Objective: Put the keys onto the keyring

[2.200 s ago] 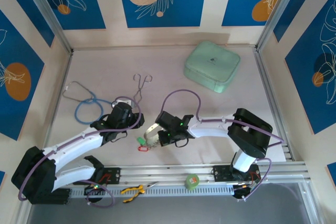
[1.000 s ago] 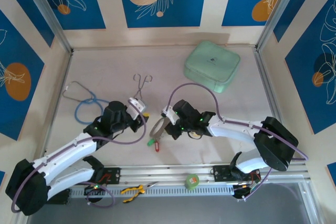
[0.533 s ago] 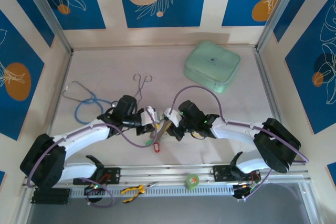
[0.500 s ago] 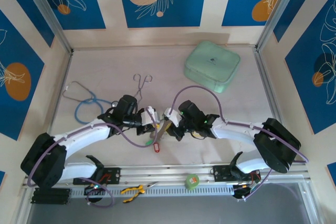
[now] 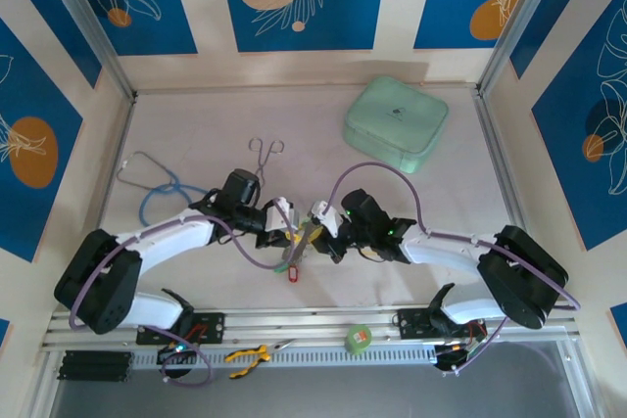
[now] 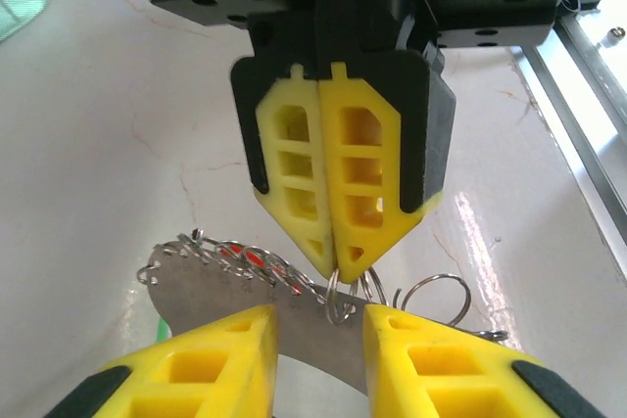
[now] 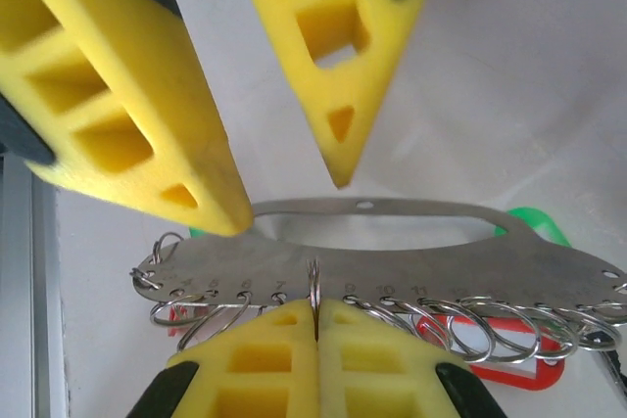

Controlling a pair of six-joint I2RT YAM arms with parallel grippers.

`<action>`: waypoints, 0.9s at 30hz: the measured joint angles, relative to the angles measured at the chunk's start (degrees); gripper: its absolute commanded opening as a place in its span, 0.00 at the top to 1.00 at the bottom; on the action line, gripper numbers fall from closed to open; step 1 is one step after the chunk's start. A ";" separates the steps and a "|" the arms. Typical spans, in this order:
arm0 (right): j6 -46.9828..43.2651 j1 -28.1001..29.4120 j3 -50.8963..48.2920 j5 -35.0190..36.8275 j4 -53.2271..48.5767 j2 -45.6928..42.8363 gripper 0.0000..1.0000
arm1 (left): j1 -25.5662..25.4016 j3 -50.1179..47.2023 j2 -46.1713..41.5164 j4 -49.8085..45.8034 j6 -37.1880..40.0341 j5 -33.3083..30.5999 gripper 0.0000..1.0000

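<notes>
We see the pale worktop [image 5: 196, 124] with the mint-green zipped case [image 5: 395, 122] in the upper right of the top view and the blue-tubed stethoscope [image 5: 157, 193] at its left, both well apart from the work. The two arms meet at the centre of that view, clear of the aluminium rail [image 5: 323, 318] along the bottom, so we judge there is open room on every side.

The left tool [image 6: 318, 320] has its jaws apart and grasps nothing. In the right wrist view one fingertip touches the upper edge of the keyring [image 7: 421, 263], a flat silvery steel plate with a long cut-out and a row of little rings. The other fingertip hangs just above it.

The right tool [image 7: 315, 318] is clenched on one small steel split ring [image 7: 313, 286] at the plate's lower edge. We judge this steadies the plate and offers the ring up for threading.

The red-headed key [image 7: 500, 374] and the green-headed key [image 7: 539, 225] sit behind the plate, the red at the lower right and the green at the upper right. We cannot tell whether they are threaded. We judge the only tight room lies between the facing fingertips.
</notes>
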 measured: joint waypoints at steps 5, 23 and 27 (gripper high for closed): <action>0.00 0.00 -0.31 -0.52 1.60 -0.61 1.00 | 0.00 3.39 4.07 -3.32 1.90 1.62 0.70; 0.04 -0.04 -0.50 -0.98 2.97 -0.61 1.00 | 0.07 8.81 8.44 -12.74 7.13 4.28 0.91; 0.04 -0.02 -0.52 -0.98 3.17 -0.61 1.00 | 0.07 9.68 8.85 -14.34 7.72 4.26 0.89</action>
